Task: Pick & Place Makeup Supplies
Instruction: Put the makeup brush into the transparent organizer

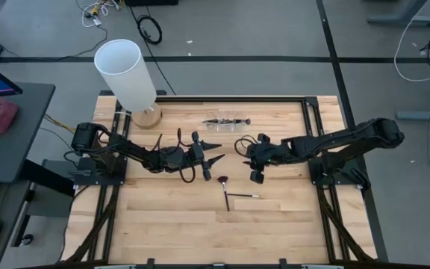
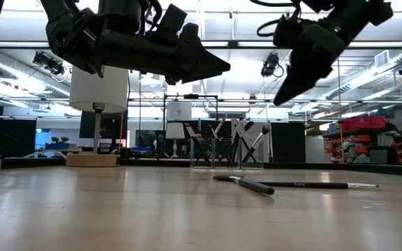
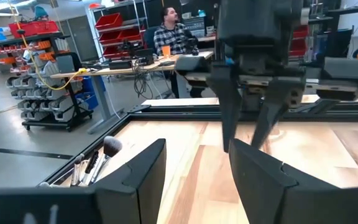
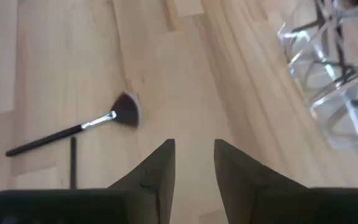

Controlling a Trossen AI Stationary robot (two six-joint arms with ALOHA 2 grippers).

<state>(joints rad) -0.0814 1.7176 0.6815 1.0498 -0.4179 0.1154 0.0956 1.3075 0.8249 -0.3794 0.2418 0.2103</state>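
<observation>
- Clearly, two slim brushes are laid in a T on the bare wood: a fan brush (image 1: 222, 181) with dark handle and silvery ferrule, and a thin brush (image 1: 243, 196).
- More brushes are held in a clear faceted holder (image 1: 225, 123) near the far edge.
- Both grippers are held above the table, nothing grasped: left gripper (image 1: 216, 152) partly open, right gripper (image 1: 249, 161) parted.
- A pale plank table (image 1: 170, 224) and tall white cylinder (image 1: 125, 73) are seen; shelving and a seated person (image 3: 166, 34) lie beyond.
</observation>
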